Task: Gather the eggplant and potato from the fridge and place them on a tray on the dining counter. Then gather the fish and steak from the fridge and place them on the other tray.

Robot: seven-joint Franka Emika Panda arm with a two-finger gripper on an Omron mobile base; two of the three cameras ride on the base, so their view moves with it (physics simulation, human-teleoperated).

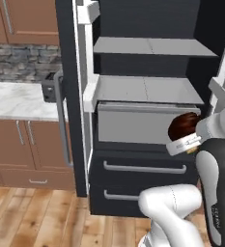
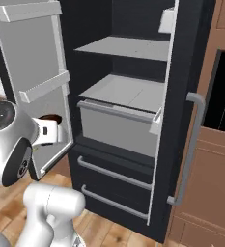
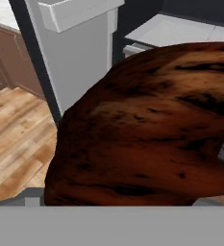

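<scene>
The fridge (image 1: pixel 143 96) stands with both doors swung wide, its grey shelves (image 1: pixel 152 46) bare and a pale crisper drawer (image 1: pixel 143 123) shut beneath them; two black drawers with silver bar handles (image 1: pixel 145 168) sit closed at its foot. To the left, a marble countertop (image 1: pixel 17 99) runs atop wood cabinets below a stone backsplash, over a plank floor (image 1: pixel 36 217). The white arm rises in front of the fridge's lower section, its wrist level with the crisper drawer. At the end of the arm, the gripper (image 1: pixel 189 129) carries the steak (image 1: pixel 183 126), a dark red-brown slab with black marbling, its jaws spread wide around the meat. The hand view shows the steak (image 3: pixel 147 129) up close, with the left door's white inner bin (image 3: pixel 77 14) behind it.
</scene>
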